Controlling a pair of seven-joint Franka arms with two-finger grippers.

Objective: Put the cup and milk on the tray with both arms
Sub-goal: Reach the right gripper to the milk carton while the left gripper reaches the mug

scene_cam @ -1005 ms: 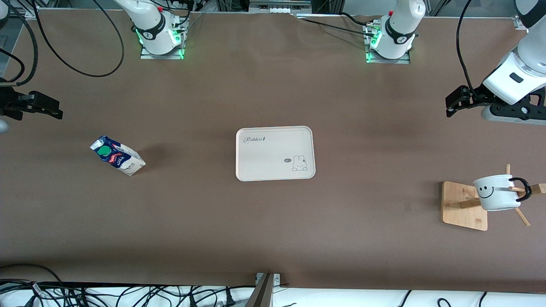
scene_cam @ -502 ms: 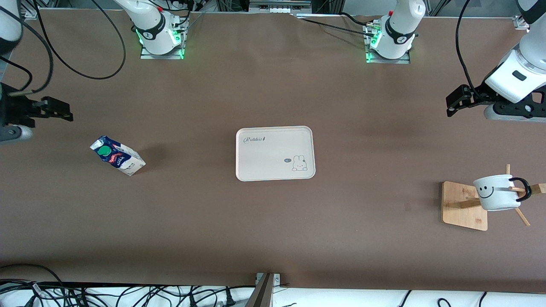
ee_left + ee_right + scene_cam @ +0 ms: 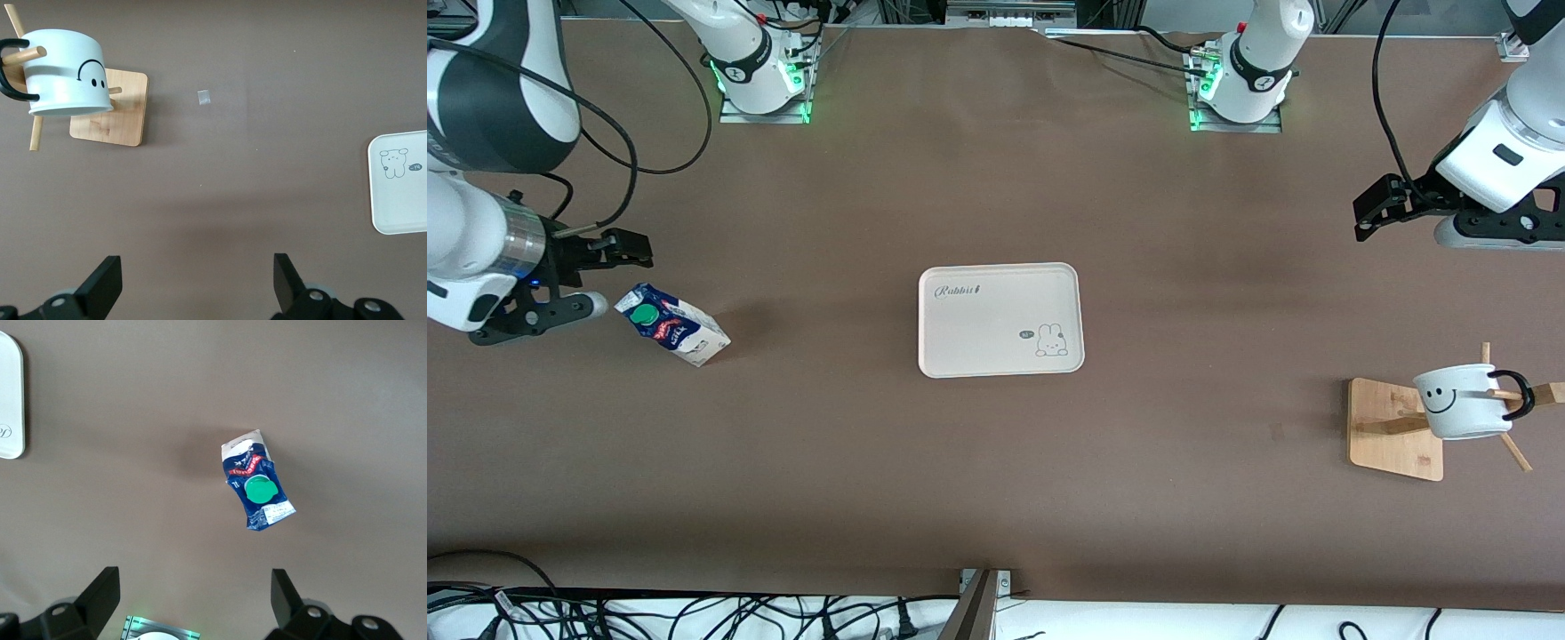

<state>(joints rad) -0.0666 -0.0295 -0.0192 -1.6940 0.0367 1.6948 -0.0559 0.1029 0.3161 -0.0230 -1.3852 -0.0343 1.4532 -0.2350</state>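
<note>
The milk [image 3: 671, 324] stands tilted on the table toward the right arm's end, with its green cap showing; it is also in the right wrist view [image 3: 257, 490]. My right gripper [image 3: 627, 252] hovers over the table just beside it, open and empty [image 3: 193, 593]. The cup [image 3: 1463, 402] hangs by its black handle on a wooden peg stand [image 3: 1392, 431] toward the left arm's end; it also shows in the left wrist view [image 3: 67, 73]. My left gripper [image 3: 1374, 209] is open and empty [image 3: 197, 280], over bare table well away from the cup. The tray [image 3: 996, 329] lies empty mid-table.
The tray's edge shows in both wrist views: the left [image 3: 407, 207] and the right [image 3: 10, 400]. A small tape scrap [image 3: 1276, 431] lies beside the stand. The arm bases [image 3: 760, 84] stand at the table's edge farthest from the camera. Cables lie along the edge nearest the camera.
My right arm has swung in from the table's end to just beside the milk. My left gripper has barely moved. Milk, cup and tray have not moved.
</note>
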